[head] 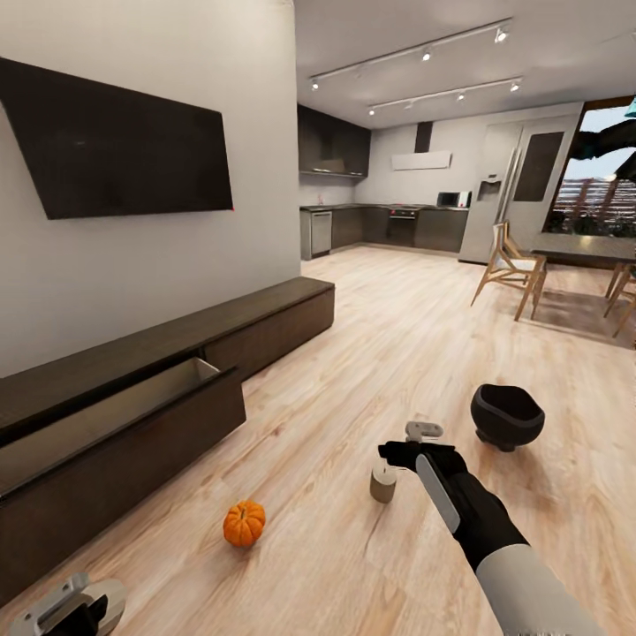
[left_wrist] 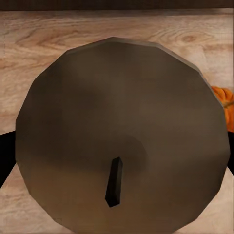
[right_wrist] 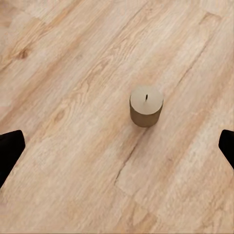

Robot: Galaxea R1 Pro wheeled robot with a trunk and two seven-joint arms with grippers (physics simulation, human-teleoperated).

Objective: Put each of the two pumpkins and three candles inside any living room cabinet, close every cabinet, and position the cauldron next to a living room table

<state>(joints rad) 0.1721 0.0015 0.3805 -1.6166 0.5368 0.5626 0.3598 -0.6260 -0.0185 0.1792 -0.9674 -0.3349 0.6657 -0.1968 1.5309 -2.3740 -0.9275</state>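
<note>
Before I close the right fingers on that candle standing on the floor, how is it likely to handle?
The candle is a short, thick cylinder standing upright, so it probably won't tip easily. If knocked over, its round side would likely roll on the smooth wood floor. It looks solid, so likely stiff under the fingers, which sit wide apart on either side of it.

Pale wood floor (head: 371, 353), wall-mounted television (head: 115, 146), track lights (head: 415, 57)

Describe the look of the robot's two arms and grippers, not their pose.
The right arm has a light grey forearm shell, then a black wrist section with a pale grey stripe along it, ending in the right gripper, black with a light grey finger. The left gripper has a light grey housing with black inner parts.
</note>
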